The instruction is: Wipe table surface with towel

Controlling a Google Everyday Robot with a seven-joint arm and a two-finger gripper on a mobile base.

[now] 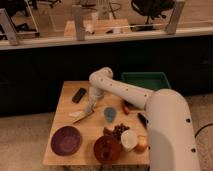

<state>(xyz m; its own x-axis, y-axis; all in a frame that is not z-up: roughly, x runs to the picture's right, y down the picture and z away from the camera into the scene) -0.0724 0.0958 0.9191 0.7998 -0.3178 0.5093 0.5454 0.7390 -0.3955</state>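
The gripper (90,108) is seen down at the light wooden tabletop (62,107), just left of the small blue cup (110,114), touching the pale crumpled towel (79,115), which is spread further left of that cup. Whether the jaws are apart or together cannot be told. A round purple bowl (66,140) is set left of the cup, toward the front edge.
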